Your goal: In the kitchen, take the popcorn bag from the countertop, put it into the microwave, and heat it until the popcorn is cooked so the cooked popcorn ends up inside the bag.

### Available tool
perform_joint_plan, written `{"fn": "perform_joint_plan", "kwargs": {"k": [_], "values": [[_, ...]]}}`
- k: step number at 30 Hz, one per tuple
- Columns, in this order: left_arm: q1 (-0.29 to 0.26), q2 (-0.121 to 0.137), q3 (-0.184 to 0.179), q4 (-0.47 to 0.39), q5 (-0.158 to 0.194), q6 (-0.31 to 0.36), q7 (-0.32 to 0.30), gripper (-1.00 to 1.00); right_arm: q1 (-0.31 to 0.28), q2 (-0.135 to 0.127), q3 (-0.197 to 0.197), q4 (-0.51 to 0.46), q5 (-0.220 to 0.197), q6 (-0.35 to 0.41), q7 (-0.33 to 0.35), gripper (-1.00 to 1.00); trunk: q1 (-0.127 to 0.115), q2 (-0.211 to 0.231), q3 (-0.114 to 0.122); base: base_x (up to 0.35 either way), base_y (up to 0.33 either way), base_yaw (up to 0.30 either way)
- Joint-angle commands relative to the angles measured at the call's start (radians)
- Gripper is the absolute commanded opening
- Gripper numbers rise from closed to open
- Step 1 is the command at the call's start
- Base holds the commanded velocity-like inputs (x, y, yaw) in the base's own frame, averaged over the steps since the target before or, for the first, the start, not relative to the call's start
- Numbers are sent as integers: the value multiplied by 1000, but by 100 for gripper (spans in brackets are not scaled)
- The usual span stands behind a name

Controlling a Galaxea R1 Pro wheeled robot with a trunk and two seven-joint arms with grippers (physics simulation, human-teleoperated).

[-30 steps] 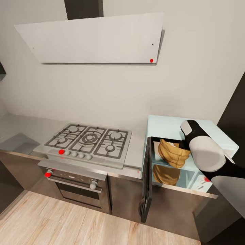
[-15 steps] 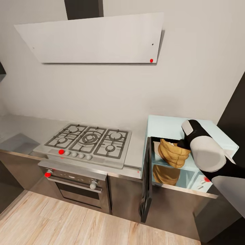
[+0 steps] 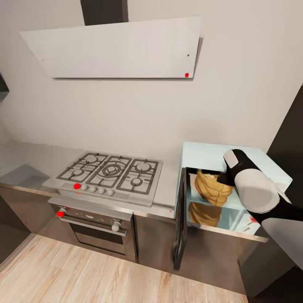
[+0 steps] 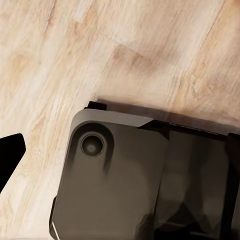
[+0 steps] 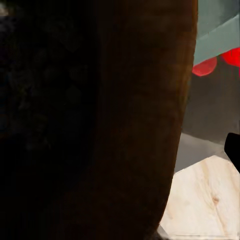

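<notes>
Nearest the camera in the head view, the right arm's black-and-white forearm [image 3: 252, 189] reaches forward and to the left into the open front of the small pale blue-white box microwave [image 3: 202, 155]. Its pincer lies behind the wrist there, so I cannot tell whether its jaws are apart or together. In the right wrist view the brown surface of the popcorn bag fills most of the picture, very close to the lens. The left pincer looks down on the pale wooden plank floor [image 4: 125, 45] and a dark grey rounded part of the robot's base [image 4: 125, 180]; I cannot tell how its jaws stand.

The microwave's dark-framed glass door [image 3: 180, 223] hangs open to the left. Inside the cavity sits the squat tan-brown wrinkled popcorn bag [image 3: 210, 188], mirrored in the glossy cavity floor below it. The microwave rests on the smooth light grey surface [image 3: 167, 191]. To the left lies a steel gas hob [image 3: 110, 174] over a built-in oven [image 3: 94, 229]. On the wall above hangs a slanted white extractor hood [image 3: 118, 48].
</notes>
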Motion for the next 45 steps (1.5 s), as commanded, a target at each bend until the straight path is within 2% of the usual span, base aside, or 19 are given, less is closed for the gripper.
{"fn": "perform_joint_plan", "kwargs": {"k": [1,24,29,45], "values": [[0,0,2,0,1,-3,0,100,7,1,-11,1,1,3,1,100,0,-2,-3,-125,0,0],[-1,0,2,0,1,-3,0,100,4,2,-10,0,1,3,20,100,0,-2,-3,-7,0,0],[-1,1,2,0,2,-3,1,100,3,-7,-12,1,1,3,82,100,0,-2,-3,0,0,0],[-1,1,2,0,2,-3,1,100,1,-13,-14,1,1,3,116,100,0,-2,-3,-2,0,0]]}}
